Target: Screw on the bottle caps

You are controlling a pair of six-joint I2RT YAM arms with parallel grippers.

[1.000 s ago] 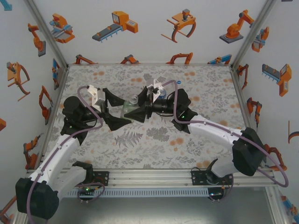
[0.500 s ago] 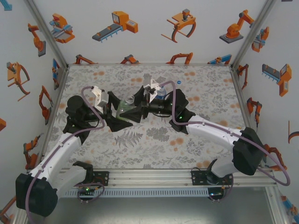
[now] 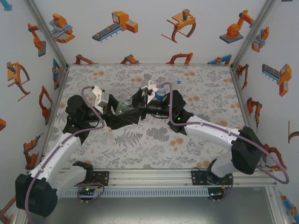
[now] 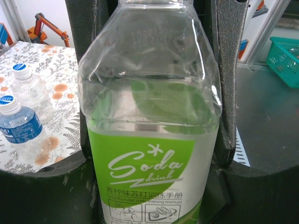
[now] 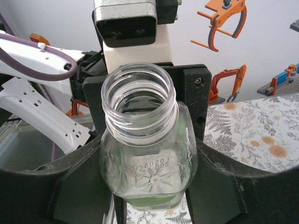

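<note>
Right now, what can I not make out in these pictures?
- Green bottle: mouth and base cut off by the top and bottom edges, left wrist view.
- Its body: top view, mostly covered by left end effector and right end effector.
- Blue cap: top view, too small to tell which way up.
</note>
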